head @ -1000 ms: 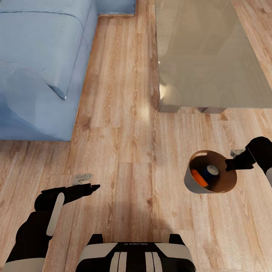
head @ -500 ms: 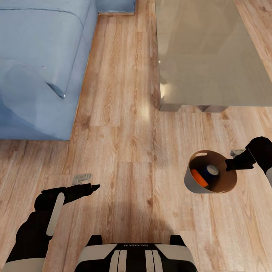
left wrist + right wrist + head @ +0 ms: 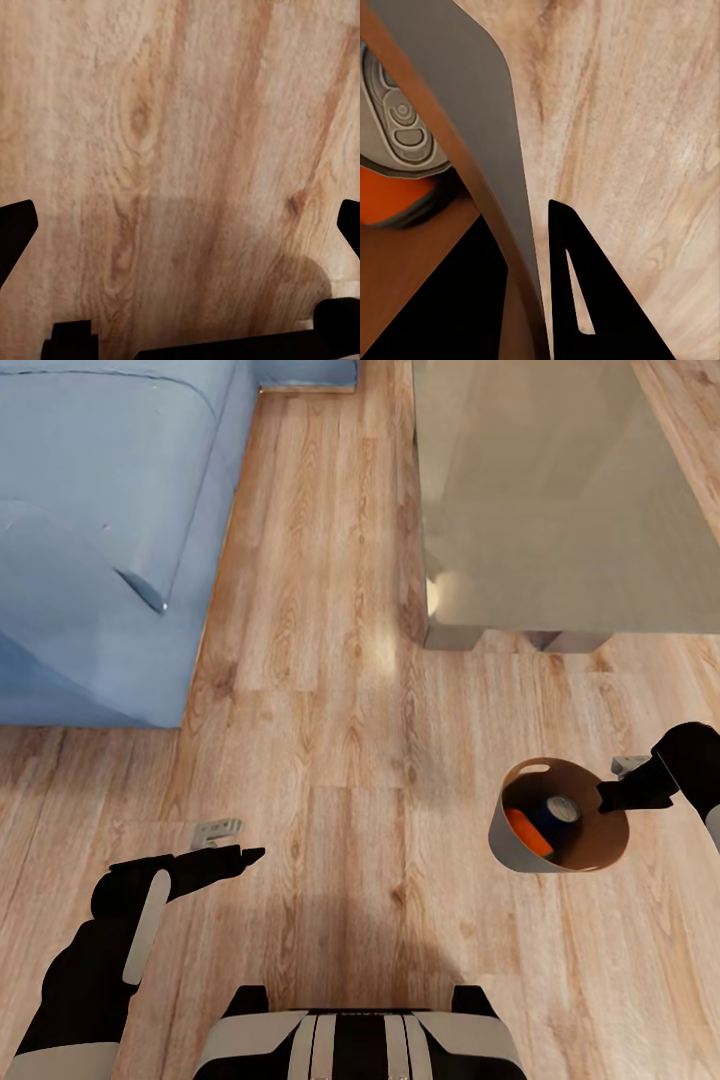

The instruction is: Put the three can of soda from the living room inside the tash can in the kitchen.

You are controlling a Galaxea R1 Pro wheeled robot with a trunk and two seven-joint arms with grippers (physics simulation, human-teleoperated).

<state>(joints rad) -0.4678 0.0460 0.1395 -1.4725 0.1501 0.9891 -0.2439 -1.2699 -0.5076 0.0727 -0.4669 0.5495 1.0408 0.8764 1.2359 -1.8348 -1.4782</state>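
The tash can [image 3: 503, 838], a tapered bin, grey outside and brown inside, hangs just above the floor at my right. My right gripper [image 3: 612, 796] is shut on its rim, one finger inside and one outside, as the right wrist view shows at the right gripper [image 3: 529, 300] and the tash can wall [image 3: 480, 105]. An orange can of soda [image 3: 527, 832] and a dark blue can of soda [image 3: 556, 812] lie in it. A silver can top [image 3: 397, 124] sits above an orange can side [image 3: 390, 202]. My left gripper [image 3: 235, 842] is open and empty over bare floor, as is the left gripper [image 3: 180, 225].
This is the living room. A blue sofa [image 3: 100, 540] fills the far left. The glass-topped low table [image 3: 550, 490] stands ahead on the right. A lane of light wood floor [image 3: 330, 610] runs between them.
The whole picture has shifted slightly, so the camera moved. Both arms and the held bin keep the same pose relative to me.
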